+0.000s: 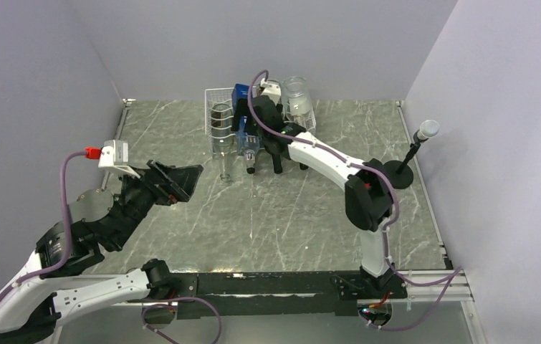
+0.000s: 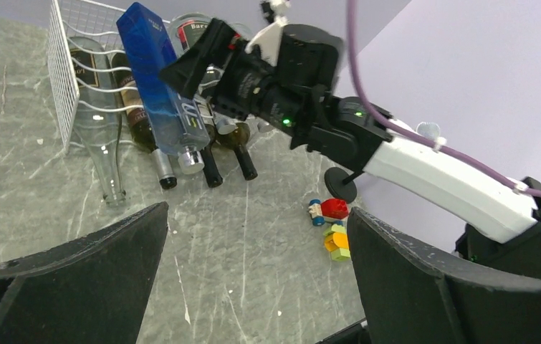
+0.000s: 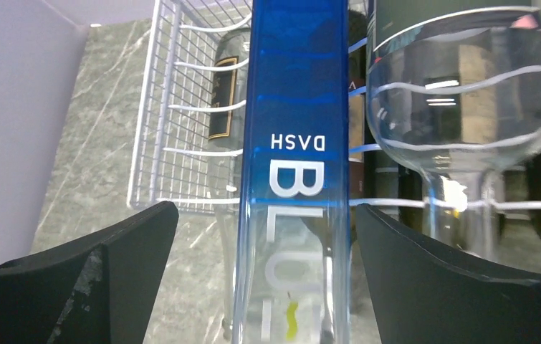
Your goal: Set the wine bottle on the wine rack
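- Top view: the wine bottle [image 1: 241, 94], blue and square-sided, lies slanting on the wine rack [image 1: 212, 94] at the far side of the worktop [image 1: 289, 215]. Our left claw [image 1: 181, 183] hangs open, well apart.
- Left wrist view: dark bottles [image 2: 132, 115] and a clear bottle [image 2: 99, 136] crowd the rack beside it, necks sticking out. Toy bricks [image 2: 333, 228] lie near.
- Right wrist view: our right claw [image 3: 265, 209] stands open astride the bottle, not touching it. We judge it glass: stiff, weighty, slick, breakable, and best gripped across its flat sides.

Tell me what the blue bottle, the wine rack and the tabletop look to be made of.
Blue bottle: glossy translucent blue, glass or perhaps plastic; things behind show through.
Wine rack: thin white-coated wire, likely metal; open grid.
Tabletop: grey-green marble look with pale veins; stone or laminate, cannot tell.
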Controlling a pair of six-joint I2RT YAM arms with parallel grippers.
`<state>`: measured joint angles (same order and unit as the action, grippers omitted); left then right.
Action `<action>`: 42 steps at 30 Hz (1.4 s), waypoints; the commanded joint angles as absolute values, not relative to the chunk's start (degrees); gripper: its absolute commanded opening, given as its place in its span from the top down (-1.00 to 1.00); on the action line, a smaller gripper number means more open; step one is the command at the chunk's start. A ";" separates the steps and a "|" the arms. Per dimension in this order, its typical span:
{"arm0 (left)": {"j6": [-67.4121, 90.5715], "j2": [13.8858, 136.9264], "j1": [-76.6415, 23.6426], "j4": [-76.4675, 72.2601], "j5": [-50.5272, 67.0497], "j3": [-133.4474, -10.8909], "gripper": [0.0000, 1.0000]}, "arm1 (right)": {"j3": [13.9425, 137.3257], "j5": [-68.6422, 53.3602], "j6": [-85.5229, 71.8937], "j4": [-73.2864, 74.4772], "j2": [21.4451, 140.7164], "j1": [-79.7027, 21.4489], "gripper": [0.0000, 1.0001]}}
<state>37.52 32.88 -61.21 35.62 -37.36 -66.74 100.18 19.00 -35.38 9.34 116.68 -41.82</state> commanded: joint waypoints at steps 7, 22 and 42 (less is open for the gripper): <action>41.55 31.28 -61.44 40.33 -36.54 -68.03 -0.99 | 87.74 21.03 -15.43 11.91 89.07 -43.33 -1.00; 46.89 25.34 -61.44 52.03 -38.00 -67.64 -0.99 | 71.94 25.05 -13.40 49.04 44.09 -42.80 -1.00; 48.43 25.14 -61.44 54.88 -37.87 -66.30 -0.99 | 74.97 21.37 -16.13 57.02 33.30 -42.80 -1.00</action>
